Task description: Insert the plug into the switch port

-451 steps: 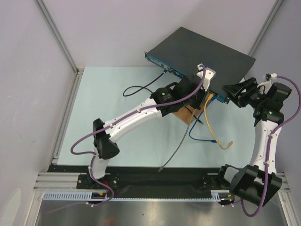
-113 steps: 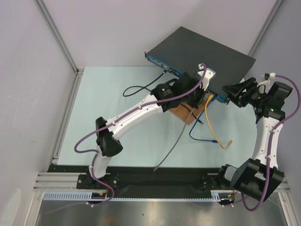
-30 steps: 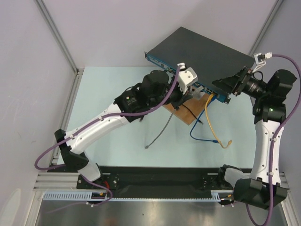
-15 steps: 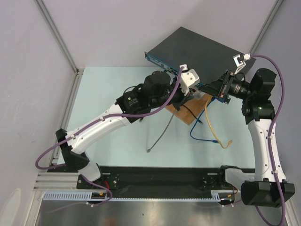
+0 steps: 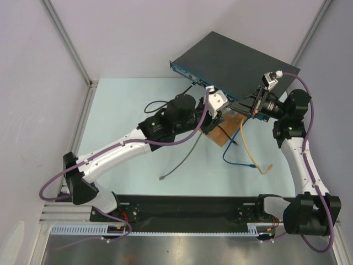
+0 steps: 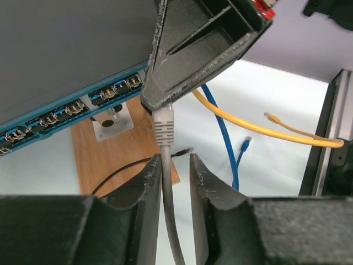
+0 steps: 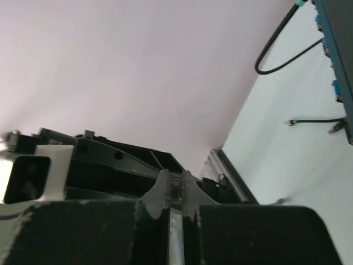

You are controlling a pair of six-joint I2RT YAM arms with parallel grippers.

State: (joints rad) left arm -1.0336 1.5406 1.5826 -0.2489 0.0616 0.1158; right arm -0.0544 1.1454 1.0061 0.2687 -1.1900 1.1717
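At right fingertips (image 6: 165, 91): plug (image 6: 164, 126) pinched; left fingers (image 6: 203, 187) loose around cable (image 6: 168, 212).

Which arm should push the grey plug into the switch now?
Left. The right gripper is shut on the grey plug near the switch; the left gripper is open around the cable.

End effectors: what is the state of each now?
Left end effector: open around the grey cable.
Right end effector: closed on the grey plug.

Teal worktop (image 5: 127, 110) w/ switch (image 5: 237, 58) far R, wooden board (image 5: 218, 135) in front (part hidden), yellow cable (image 5: 251, 158), blue cable (image 5: 230, 160), black cable (image 5: 157, 102), grey cable (image 5: 179, 164).
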